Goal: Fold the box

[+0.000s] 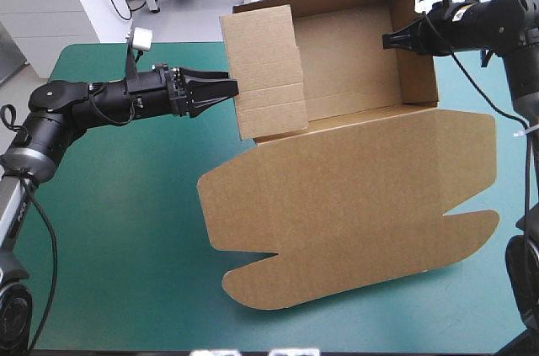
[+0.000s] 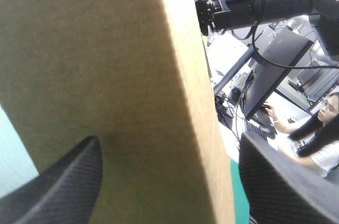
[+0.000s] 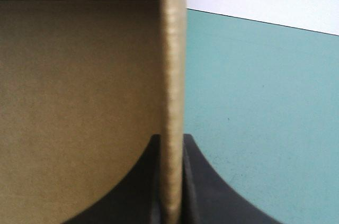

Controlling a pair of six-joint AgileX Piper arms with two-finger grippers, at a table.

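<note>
Between the black fingers of the right gripper (image 3: 172, 138) runs the top edge of the right wall (image 3: 172, 49), and the fingers are pinched tight against both its faces. Ahead of the left gripper (image 2: 169, 142), whose fingers stand wide apart and grip nothing, the left wall (image 2: 106, 75) rises between them; the fingers may be brushing it. Around both grippers the brown box (image 1: 354, 61) sits half raised on the teal-green cover (image 1: 118, 221), with its lid (image 1: 354, 196) flat. Wall-forming seems to be the step in hand. Next, the tall left wall probably needs its upper flap folded over and tucked inside.
</note>
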